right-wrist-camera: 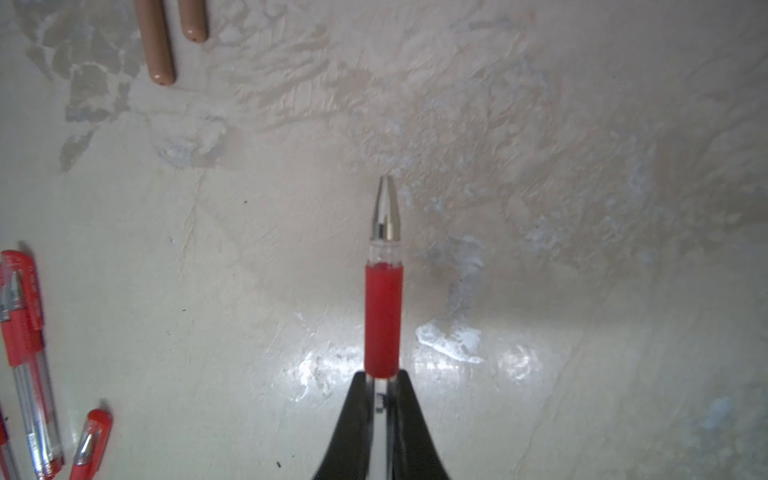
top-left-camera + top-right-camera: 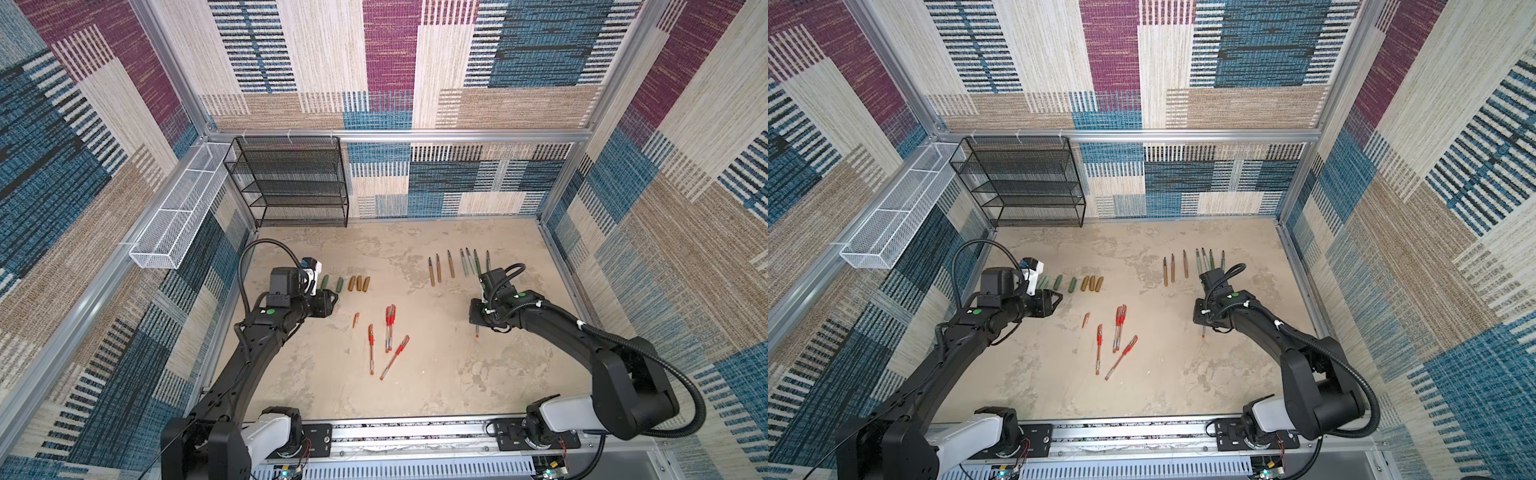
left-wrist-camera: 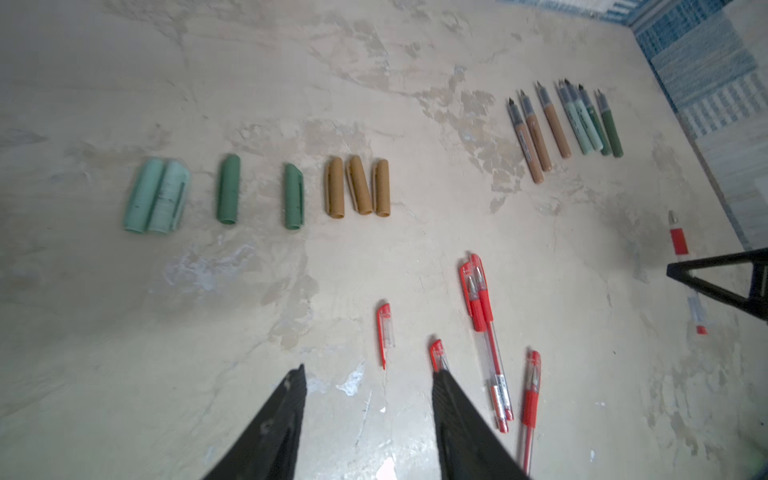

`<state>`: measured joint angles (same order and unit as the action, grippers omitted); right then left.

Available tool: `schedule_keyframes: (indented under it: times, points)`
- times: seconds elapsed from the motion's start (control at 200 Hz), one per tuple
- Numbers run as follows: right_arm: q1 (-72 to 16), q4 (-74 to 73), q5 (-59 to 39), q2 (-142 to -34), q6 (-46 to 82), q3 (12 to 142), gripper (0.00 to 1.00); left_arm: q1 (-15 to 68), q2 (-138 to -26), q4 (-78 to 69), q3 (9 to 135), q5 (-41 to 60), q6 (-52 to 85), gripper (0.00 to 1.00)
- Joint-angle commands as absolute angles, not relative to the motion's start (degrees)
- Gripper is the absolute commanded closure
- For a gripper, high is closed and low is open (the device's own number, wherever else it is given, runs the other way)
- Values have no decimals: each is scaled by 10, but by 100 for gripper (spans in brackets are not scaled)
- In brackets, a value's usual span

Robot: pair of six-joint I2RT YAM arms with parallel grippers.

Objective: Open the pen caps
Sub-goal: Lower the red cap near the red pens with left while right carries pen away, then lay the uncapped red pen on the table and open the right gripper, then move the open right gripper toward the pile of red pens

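Your right pincer (image 1: 382,380) is clamped on the uncapped red pen (image 1: 383,320), likely to park it. Your left pincer (image 3: 368,372) is half-open and empty, with the loose red cap (image 2: 356,320) at its four o'clock in a top view.

Nothing here can be read.
A pale mint cap (image 3: 171,195) bears faint dark print along its side, and the clear barrels of the capped red pens (image 3: 496,374) carry small printed marks near their ends, yet in the left wrist view both are too blurred to make out a letter. One brown pen barrel (image 3: 525,143) shows a thin dark line of print, equally unreadable. In both top views a round green sticker (image 2: 270,311) sits on the left arm with a tiny white mark (image 2: 262,310) beside it, too small to read; the right arm's green sticker (image 2: 519,295) is plain.
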<state>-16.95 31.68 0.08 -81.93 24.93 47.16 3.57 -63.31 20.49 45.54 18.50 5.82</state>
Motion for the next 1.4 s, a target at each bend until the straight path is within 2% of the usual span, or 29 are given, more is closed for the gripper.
schedule_keyframes:
  times: [0.0, 0.115, 0.451, 0.626, 0.801, 1.157, 1.397]
  points:
    - [-149, 334, 13, -853, 204, 490, 97, 10, -619, 191, 454, 202, 40, 42]
    - [-126, 337, 26, -892, 173, 498, 97, -2, -605, 188, 447, 188, 36, 37]
    - [-91, 327, 44, -988, 138, 529, 94, -13, -608, 184, 447, 197, 23, 34]
    - [-92, 323, 31, -998, 135, 526, 84, -15, -607, 182, 447, 199, 22, 34]
    - [-92, 325, 29, -984, 137, 525, 72, -16, -614, 182, 451, 202, 30, 34]
    - [-93, 356, 18, -929, 145, 545, 65, -17, -613, 181, 451, 204, 31, 34]
    - [-96, 378, -19, -824, 172, 538, 61, -17, -609, 180, 450, 205, 31, 34]
